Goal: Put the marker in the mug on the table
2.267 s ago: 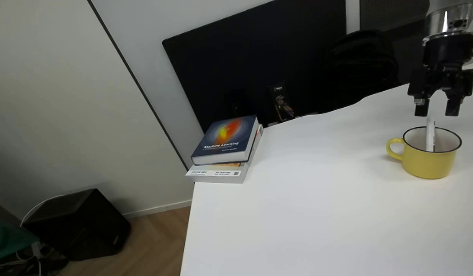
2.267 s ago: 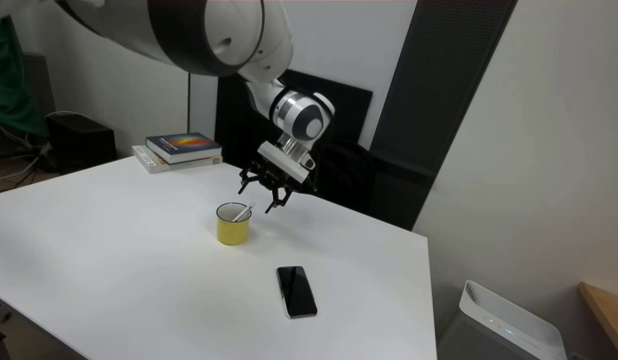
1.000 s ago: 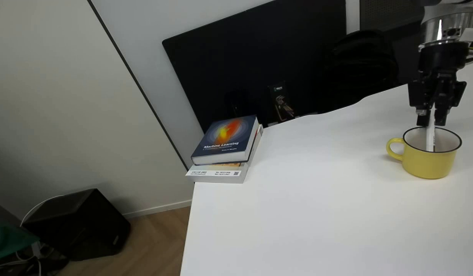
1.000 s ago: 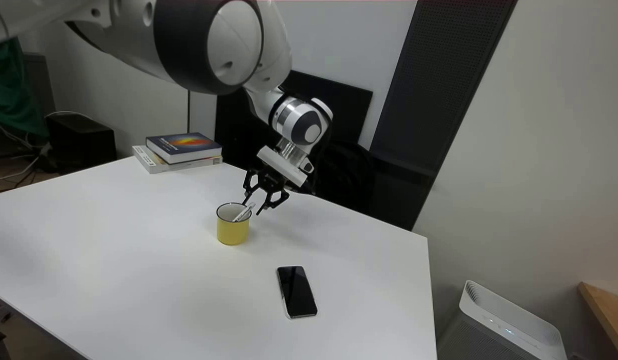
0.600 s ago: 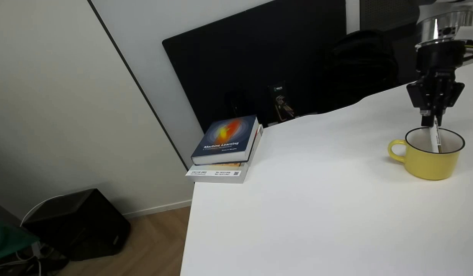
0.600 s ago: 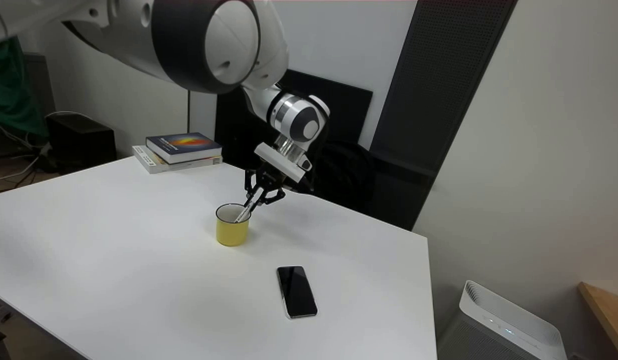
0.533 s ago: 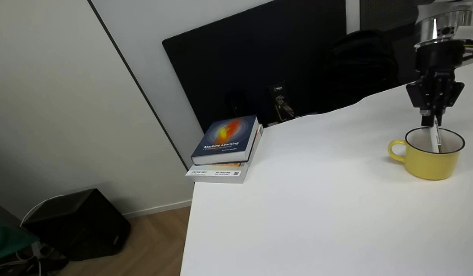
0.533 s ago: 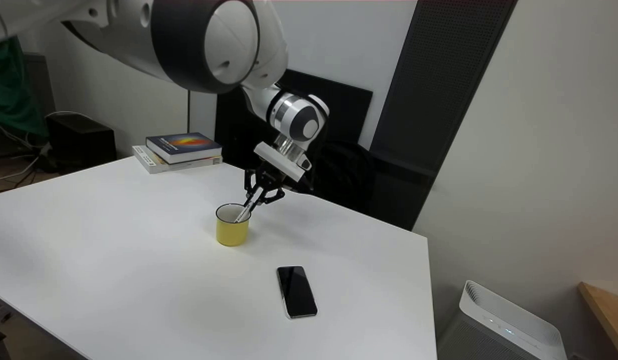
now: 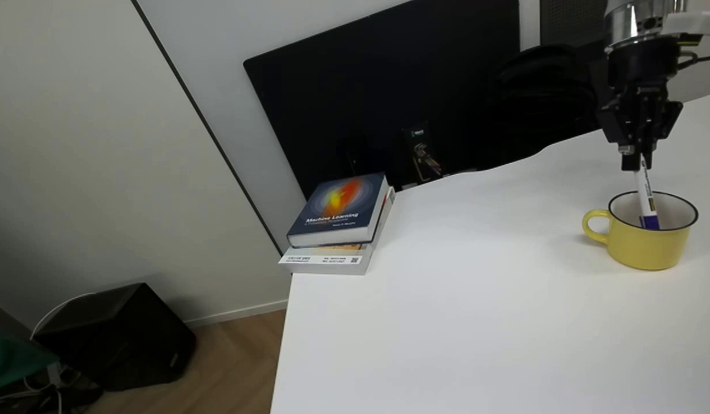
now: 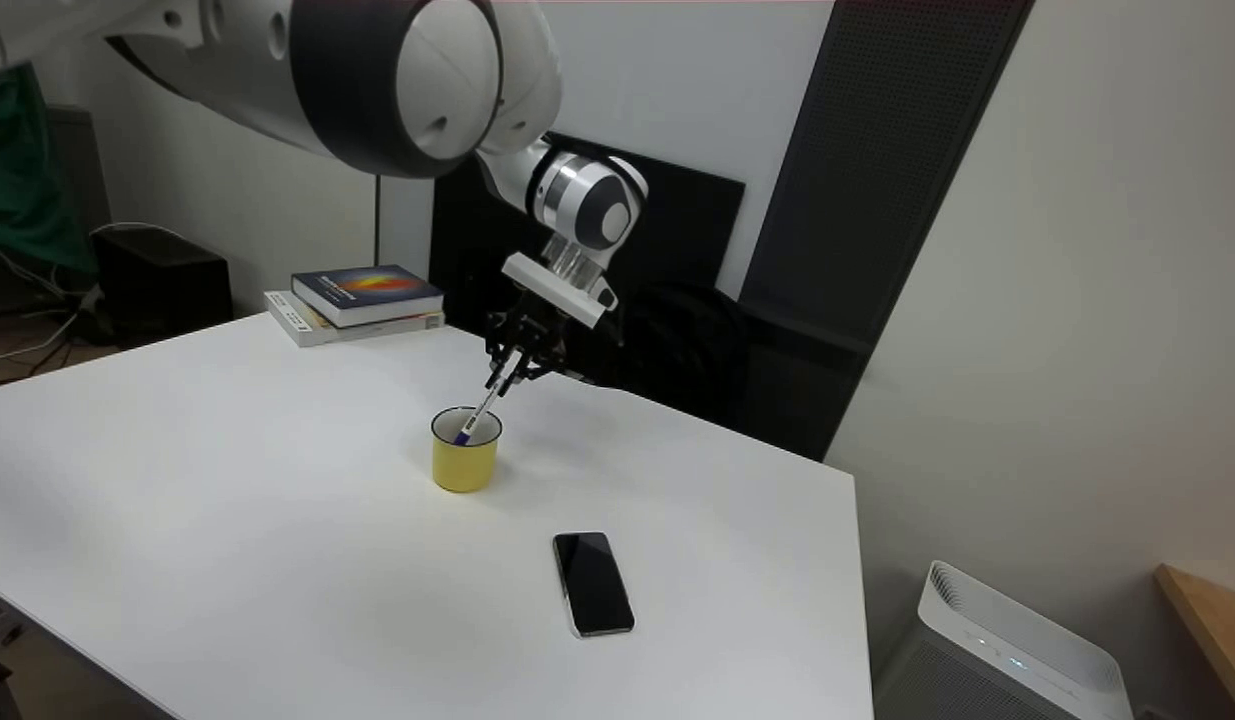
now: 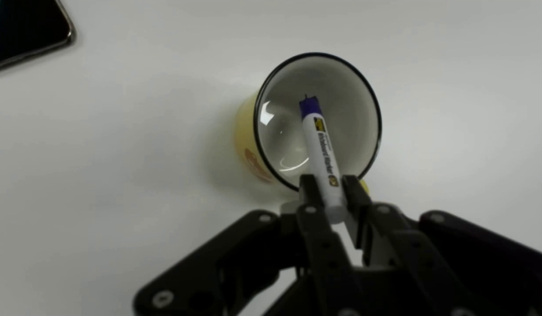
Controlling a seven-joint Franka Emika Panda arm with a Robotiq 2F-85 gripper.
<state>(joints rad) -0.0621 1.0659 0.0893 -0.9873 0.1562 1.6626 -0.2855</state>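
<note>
My gripper (image 11: 329,180) is shut on the marker (image 11: 321,142), with its black fingers pressed on both sides of the white upper end. In the wrist view the purple end points down inside the mug (image 11: 245,127). The yellow mug (image 9: 645,250) stands upright on the white table (image 9: 475,328), its handle toward the lower right there. The marker (image 10: 481,408) leans in both exterior views, its lower part within the mug's opening and its upper part above the rim. In an exterior view, my gripper (image 9: 639,164) is just above the rim. Whether the purple tip touches the mug's inside, I cannot tell.
A black phone (image 10: 593,584) lies on the table near the mug. Two stacked books (image 9: 340,213) sit at a table corner. Behind the table stands a large dark panel (image 9: 389,86). A white box-shaped appliance (image 10: 1007,650) stands beyond the table's edge.
My gripper came down, shut on the marker in the mug, then rose with it. The marker has come up, and its purple end now shows. The mug shifted slightly.
</note>
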